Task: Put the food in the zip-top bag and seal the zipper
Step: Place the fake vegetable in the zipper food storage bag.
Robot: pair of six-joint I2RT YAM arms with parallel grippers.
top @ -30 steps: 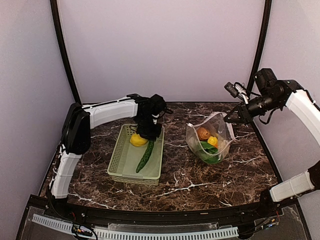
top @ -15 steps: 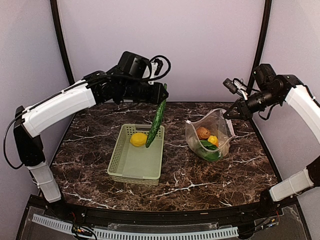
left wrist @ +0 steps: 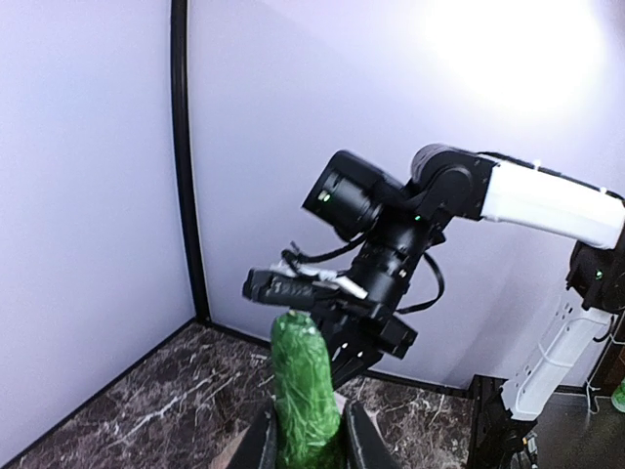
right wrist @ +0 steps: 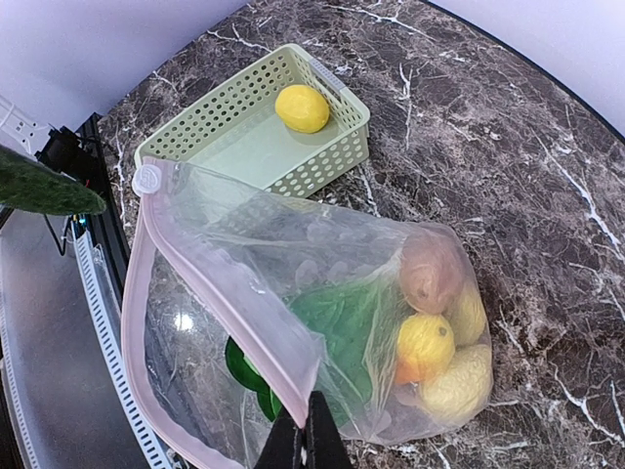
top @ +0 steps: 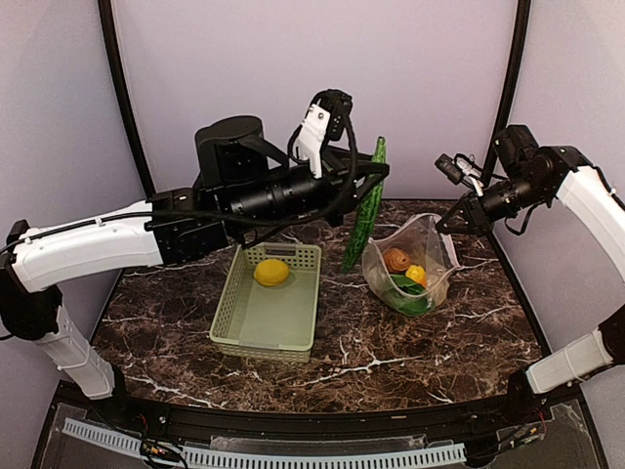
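Dark marble table [top: 439,342] carries a pale green basket [top: 239,327]. Right of the basket sits the zip-top bag [top: 435,244], mouth up, its rim pinched by the right gripper [right wrist: 305,430]. Just past the basket's right edge the cucumber [top: 359,230] is in the air, nearly upright, its top tilted away from the basket, clamped by the left gripper [top: 374,176]. A lemon [top: 271,273] lies at the basket's far end.

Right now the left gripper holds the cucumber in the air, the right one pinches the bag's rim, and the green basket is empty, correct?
Not empty: the top view shows a yellow lemon lying in the green basket. The rest holds: the left gripper grips the cucumber aloft, the right gripper pinches the rim of the zip-top bag.
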